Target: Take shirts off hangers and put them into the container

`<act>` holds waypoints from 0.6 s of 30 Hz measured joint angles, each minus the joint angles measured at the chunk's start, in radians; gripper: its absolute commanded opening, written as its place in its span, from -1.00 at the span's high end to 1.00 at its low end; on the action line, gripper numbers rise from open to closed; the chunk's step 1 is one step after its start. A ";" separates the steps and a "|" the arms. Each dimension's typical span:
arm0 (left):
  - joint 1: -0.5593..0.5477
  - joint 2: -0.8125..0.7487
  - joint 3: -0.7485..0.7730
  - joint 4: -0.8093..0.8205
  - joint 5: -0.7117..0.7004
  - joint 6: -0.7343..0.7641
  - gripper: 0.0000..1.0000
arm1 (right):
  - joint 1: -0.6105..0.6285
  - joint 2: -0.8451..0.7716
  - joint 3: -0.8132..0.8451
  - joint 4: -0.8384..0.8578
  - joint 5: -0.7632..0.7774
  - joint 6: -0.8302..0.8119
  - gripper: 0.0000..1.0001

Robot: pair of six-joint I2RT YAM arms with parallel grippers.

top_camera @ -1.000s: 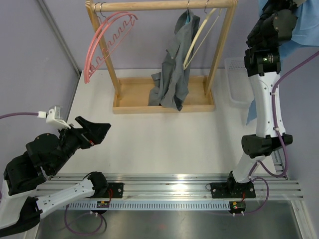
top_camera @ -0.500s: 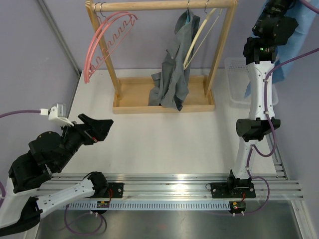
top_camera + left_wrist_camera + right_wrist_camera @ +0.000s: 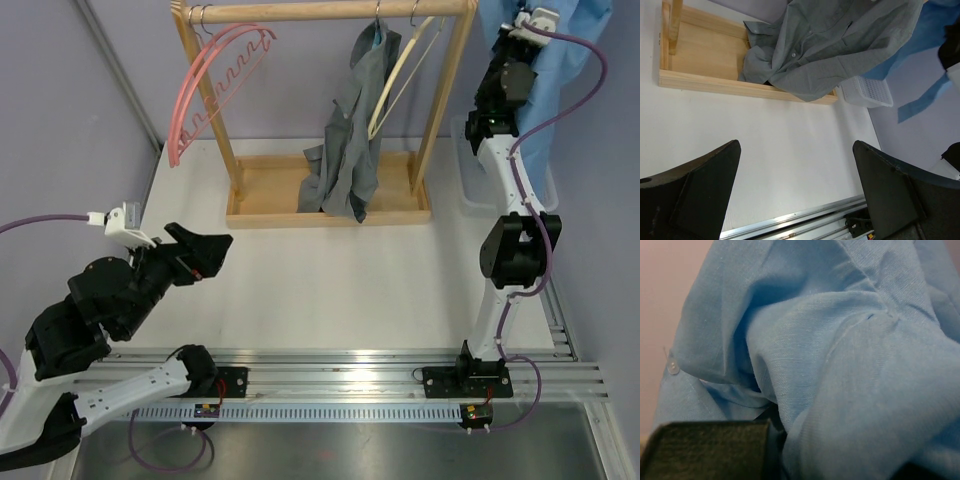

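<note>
The place was a robotics lab cell, not a home. The left arm (image 3: 90, 320) and the right arm (image 3: 515, 250) were bolted to an aluminium rail (image 3: 350, 380) at the edge of a white table (image 3: 330, 290). Purple cables (image 3: 40, 228) trailed from them, and plain lilac walls (image 3: 60, 120) closed the space in. A wooden rack (image 3: 320, 12) with a grey shirt (image 3: 350, 130) stood on the tabletop.

Near table (image 3: 330, 290) open up to wooden rack (image 3: 330, 218). Grey shirt (image 3: 350, 140) blocks rack's right half, pink hangers (image 3: 215, 80) its left; blue shirt (image 3: 575, 90) hangs over basket (image 3: 465, 190) far right.

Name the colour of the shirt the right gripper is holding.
Plain light blue; the shirt shows best in the right wrist view.
</note>
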 measured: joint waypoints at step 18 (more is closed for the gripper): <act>0.000 -0.048 -0.071 0.008 -0.011 -0.036 -0.98 | -0.050 0.068 -0.082 -0.481 0.266 0.125 1.00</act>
